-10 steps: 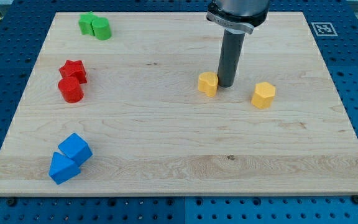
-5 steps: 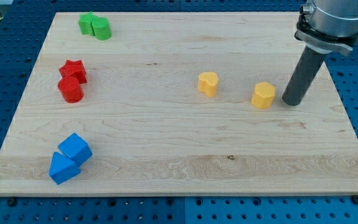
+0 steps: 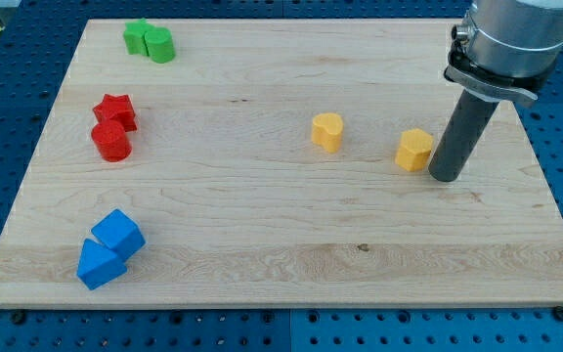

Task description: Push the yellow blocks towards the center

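Two yellow blocks lie on the wooden board. A yellow heart-shaped block (image 3: 327, 131) sits just right of the board's middle. A yellow hexagonal block (image 3: 414, 150) lies further to the view's right. My tip (image 3: 443, 177) rests on the board just right of and slightly below the hexagonal block, close to it or touching its right side.
Two green blocks (image 3: 150, 42) sit at the view's top left. A red star block (image 3: 115, 110) and a red cylinder (image 3: 111, 142) sit at the left. Two blue blocks (image 3: 110, 247) lie at the bottom left. The board's right edge (image 3: 545, 176) is near my tip.
My tip left the heart block's right side, swept right past the hexagonal block, then came back left and down against its right side. The blocks have not visibly moved.
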Tool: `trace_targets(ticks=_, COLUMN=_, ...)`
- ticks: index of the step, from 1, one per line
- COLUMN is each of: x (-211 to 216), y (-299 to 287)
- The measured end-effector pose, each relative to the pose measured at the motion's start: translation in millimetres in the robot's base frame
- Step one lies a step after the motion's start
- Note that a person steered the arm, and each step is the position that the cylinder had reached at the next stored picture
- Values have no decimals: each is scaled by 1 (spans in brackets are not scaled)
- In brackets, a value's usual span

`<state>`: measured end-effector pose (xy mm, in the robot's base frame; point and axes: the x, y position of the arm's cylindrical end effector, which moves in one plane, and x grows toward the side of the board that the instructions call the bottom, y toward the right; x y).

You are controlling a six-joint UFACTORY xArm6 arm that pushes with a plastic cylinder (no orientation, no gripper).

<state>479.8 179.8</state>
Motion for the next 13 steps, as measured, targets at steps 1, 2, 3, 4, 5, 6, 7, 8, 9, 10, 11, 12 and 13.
trace_targets(ticks=1, x=-3, y=0)
trace_targets(ticks=2, x=-5, y=0)
trace_targets(ticks=3, x=-19, y=-3)
trace_targets(ticks=4, x=-22, y=-3)
trace_targets(ticks=5, x=-23, y=-3)
trace_targets(ticks=6, x=-23, y=-10)
trace_targets(ticks=7, x=-38, y=-26)
trace_targets(ticks=8, x=-63, y=-34)
trace_targets(ticks=9, x=-66, y=-37)
trace_targets(ticks=10, x=-66, y=-16)
trace_targets(ticks=11, x=-36, y=4)
trace_targets(ticks=12, x=-35, y=-19)
trace_targets(ticks=13, x=-47, y=-39)
